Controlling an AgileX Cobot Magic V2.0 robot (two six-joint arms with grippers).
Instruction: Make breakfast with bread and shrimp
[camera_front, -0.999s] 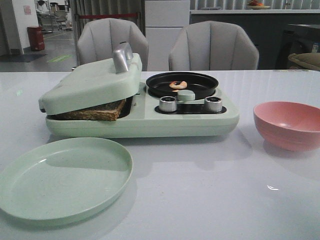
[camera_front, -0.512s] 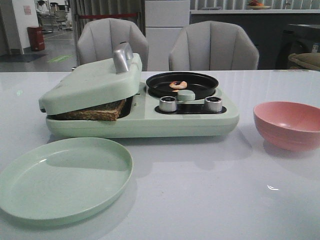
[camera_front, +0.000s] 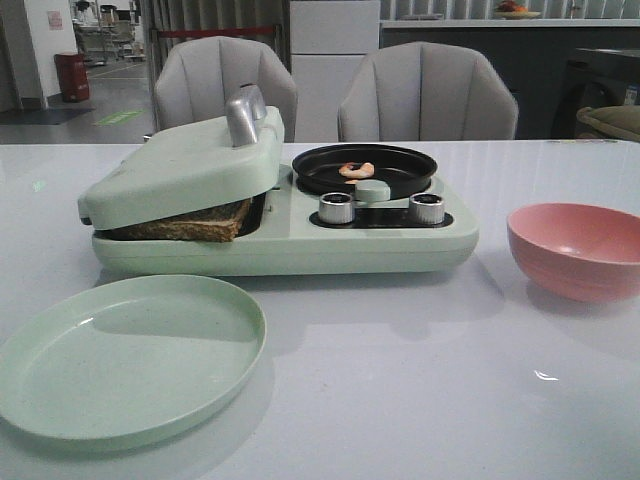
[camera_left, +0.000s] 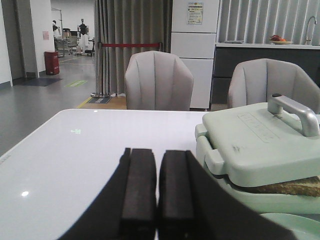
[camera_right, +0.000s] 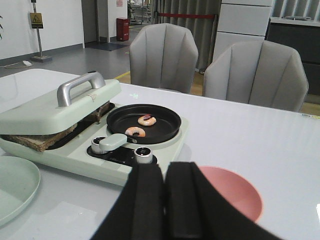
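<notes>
Nothing on the white table (camera_front: 400, 380) has shifted over the past second. The left gripper (camera_left: 157, 195) and right gripper (camera_right: 165, 200) are each partly closed, pads slightly apart, holding nothing. Brown-crusted bread (camera_front: 190, 222) sits clamped under the pale green sandwich maker's lid (camera_front: 180, 165); two curled orange shrimp (camera_right: 141, 125) lie in its black round pan (camera_right: 165, 125). No lettering is legible.

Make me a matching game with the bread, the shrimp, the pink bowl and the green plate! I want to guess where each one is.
Things:
1. bread
2. shrimp
3. pink bowl
4. green plate

Places:
A. in the black pan
B. on the table, right of the cooker
C. under the cooker's lid
D. on the table, in front of the cooker's lid

Pairs: 1-C, 2-A, 3-B, 4-D
</notes>
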